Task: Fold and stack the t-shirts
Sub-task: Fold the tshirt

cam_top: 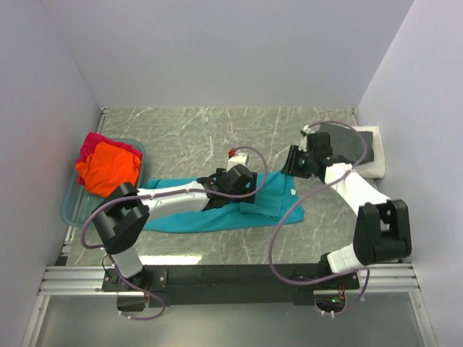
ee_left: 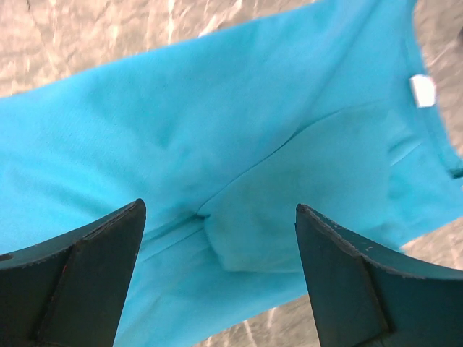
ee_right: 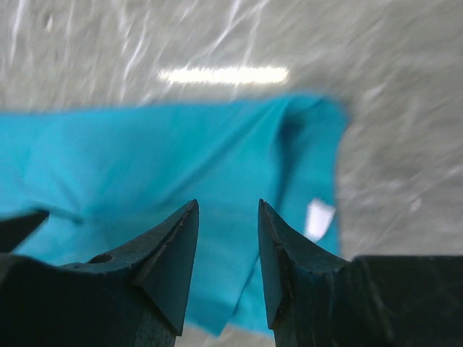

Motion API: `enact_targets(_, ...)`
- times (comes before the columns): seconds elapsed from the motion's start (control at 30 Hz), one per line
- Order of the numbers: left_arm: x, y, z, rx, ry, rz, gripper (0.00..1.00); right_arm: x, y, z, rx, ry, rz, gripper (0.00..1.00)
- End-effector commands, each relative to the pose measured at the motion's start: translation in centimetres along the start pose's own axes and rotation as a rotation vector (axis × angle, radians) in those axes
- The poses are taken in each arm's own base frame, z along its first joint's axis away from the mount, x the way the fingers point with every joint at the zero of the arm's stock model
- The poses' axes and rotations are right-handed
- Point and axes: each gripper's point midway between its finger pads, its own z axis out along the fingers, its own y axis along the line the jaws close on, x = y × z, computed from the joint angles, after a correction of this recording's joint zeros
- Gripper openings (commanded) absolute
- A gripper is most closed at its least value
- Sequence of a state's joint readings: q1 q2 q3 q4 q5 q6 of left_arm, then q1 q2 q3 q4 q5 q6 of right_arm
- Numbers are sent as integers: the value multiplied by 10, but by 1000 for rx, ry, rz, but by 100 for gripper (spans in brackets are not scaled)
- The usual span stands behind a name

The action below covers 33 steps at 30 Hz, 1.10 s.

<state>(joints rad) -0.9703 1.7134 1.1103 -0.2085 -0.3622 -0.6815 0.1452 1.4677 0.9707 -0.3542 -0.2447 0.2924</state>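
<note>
Left gripper (ee_left: 221,210) is hovering wide open and empty, right over the teal t-shirt (cam_top: 189,220), which is lying part-folded across the middle of the tabletop (cam_top: 181,130). Right gripper (ee_right: 227,206) is hanging above the teal t-shirt's collar end, jaws narrowly parted, holding nothing. Folding looks midway. Next, I'd say, it's calling for pinching a folded edge and carrying it across.
</note>
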Motion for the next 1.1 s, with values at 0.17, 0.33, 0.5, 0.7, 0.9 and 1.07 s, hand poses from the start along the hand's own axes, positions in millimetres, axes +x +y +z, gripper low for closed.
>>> enact_targets(0.17,-4,9,8,-90,-20,-43,91,77,50,-14,-71,97,-79,47)
enact_targets(0.33,-10,23,-8,-134,-58,-71,92,114,59,-5,-83,188,-74,47)
enact_targets(0.5,-2,49,-19,-216,-66,-92,92,141,51,10,-42,274,-47,48)
enact_targets(0.7,30,74,-14,-258,-23,-117,94,152,40,22,25,315,-34,48)
enact_targets(0.9,44,73,2,-262,19,-118,94,151,33,30,74,338,-47,48)
enact_targets(1.07,34,64,4,-255,7,-140,94,154,25,40,106,381,-50,49)
